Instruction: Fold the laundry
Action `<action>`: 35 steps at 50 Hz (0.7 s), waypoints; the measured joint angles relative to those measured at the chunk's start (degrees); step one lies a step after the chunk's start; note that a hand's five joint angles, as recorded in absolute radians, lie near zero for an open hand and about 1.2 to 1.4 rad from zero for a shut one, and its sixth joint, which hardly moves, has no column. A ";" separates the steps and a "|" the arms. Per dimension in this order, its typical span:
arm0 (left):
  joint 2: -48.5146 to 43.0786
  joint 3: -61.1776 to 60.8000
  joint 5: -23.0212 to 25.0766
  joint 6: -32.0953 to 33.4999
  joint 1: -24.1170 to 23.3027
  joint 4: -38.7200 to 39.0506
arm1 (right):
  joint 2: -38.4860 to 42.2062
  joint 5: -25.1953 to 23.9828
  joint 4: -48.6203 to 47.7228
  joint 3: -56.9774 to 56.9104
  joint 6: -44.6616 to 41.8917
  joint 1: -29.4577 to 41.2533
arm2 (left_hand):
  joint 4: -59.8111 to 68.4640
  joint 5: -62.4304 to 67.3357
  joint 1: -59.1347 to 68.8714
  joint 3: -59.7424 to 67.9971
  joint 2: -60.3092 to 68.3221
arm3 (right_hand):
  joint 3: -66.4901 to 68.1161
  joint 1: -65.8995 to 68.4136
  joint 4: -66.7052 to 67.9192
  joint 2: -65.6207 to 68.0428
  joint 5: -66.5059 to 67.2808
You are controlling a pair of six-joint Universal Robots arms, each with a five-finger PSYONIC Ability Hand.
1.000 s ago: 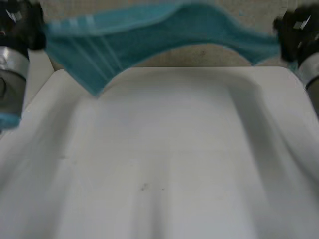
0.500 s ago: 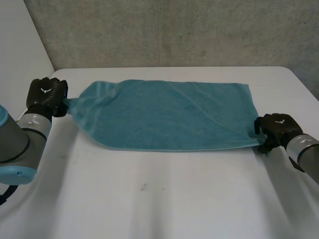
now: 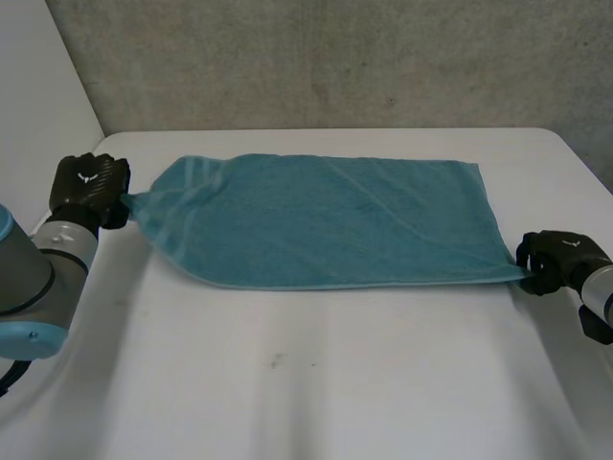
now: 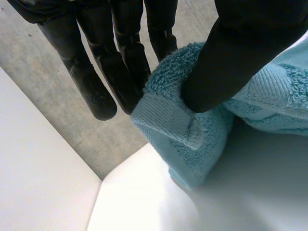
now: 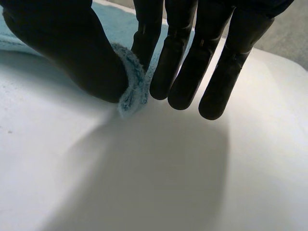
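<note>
A teal terry towel with paler stripes at one end (image 3: 326, 220) lies spread on the far half of the white table (image 3: 316, 383), between the two arms. The left robot hand (image 3: 88, 187) is clamped on the striped end. In its wrist view, the thumb presses a bunched piece of the hem against the fingers. The right robot hand (image 3: 556, 261) pinches the near corner of the other end between the thumb and one finger, low over the table.

I judge that the step in hand is to stretch the towel flat before the first fold. To do it well, both robot hands should pull apart gently and evenly, and stay close to the table so the cloth does not lift. The left end needs care, because it is gathered to a point at the robot hand and slanted creases run from there. A new grasp on a true corner would probably give a straighter edge. The far corner at the right end lies free on the table, and a strong pull from the near corner alone could drag that end askew.

The long axis of the towel runs across the table, from the robot's left to its right. The striped end points to the left, the plain square end to the right.
</note>
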 measured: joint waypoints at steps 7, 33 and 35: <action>4.59 -2.49 0.03 0.20 0.62 -9.55 | -6.24 -1.21 1.83 1.25 -3.82 -1.00 | 0.00 0.00 0.00 0.00 0.01 | 0.00 0.00 0.00 0.00 0.17; 19.54 -9.80 5.40 20.20 10.28 -42.93 | -19.08 -2.71 32.08 1.75 -49.12 -12.55 | 0.00 0.00 0.00 0.00 0.02 | 0.09 1.38 0.00 0.00 0.56; 17.67 -8.49 5.69 19.98 9.40 -40.68 | -16.84 -2.42 29.27 -0.10 -46.41 -10.62 | 0.00 0.00 0.00 0.00 0.02 | 0.20 1.66 0.01 0.00 0.56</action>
